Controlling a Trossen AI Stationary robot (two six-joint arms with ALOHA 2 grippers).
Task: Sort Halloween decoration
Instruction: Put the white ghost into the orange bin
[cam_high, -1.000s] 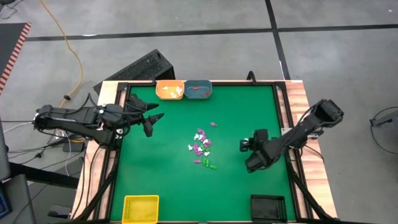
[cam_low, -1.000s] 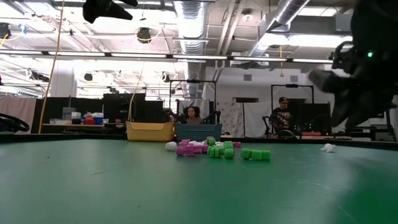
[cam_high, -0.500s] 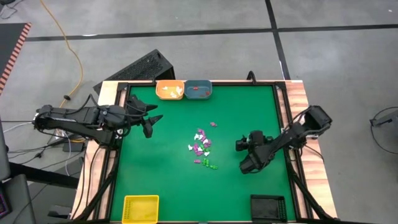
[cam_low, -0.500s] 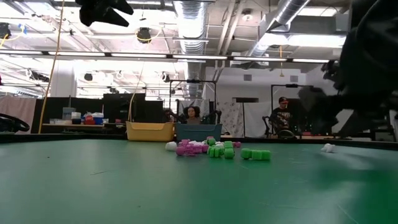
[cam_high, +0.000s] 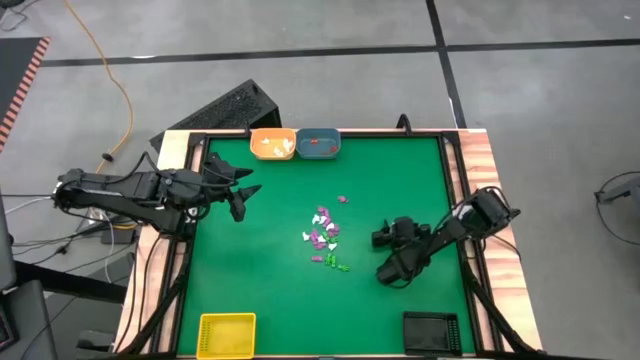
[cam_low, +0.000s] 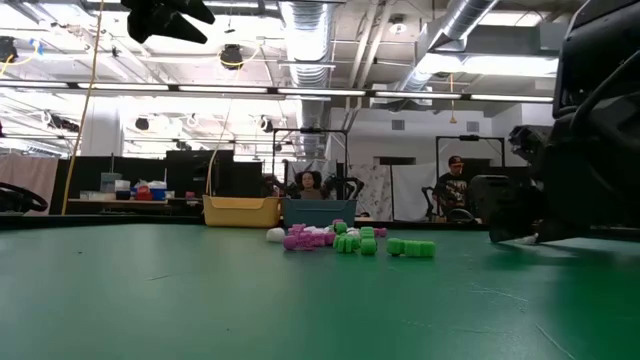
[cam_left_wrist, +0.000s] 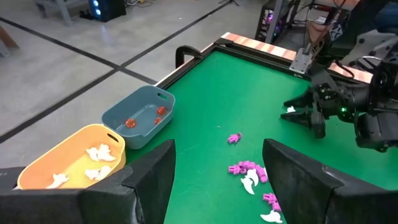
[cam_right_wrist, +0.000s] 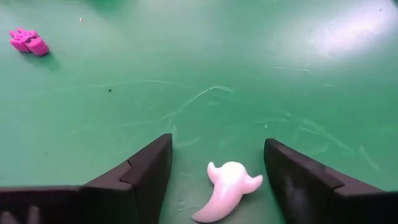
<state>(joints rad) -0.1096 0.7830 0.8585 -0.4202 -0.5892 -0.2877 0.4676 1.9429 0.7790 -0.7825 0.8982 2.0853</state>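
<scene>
**Right gripper low over a white ghost trinket**

The right gripper (cam_right_wrist: 217, 180) sits low over the green table (cam_high: 260, 270), to the right of the trinket pile (cam_high: 325, 240), its 2 fingers spread wide with nothing held. A white ghost trinket (cam_right_wrist: 225, 190) lies on the table between them, touching neither. A single purple trinket (cam_right_wrist: 28, 42) lies apart from it. The left gripper (cam_high: 243, 192) hovers well left of the pile, fingers apart and empty. Beyond the pile, at the table's far edge, the orange tray (cam_high: 272, 144) holds white pieces and the blue tray (cam_high: 319, 144) orange-red ones.
</scene>
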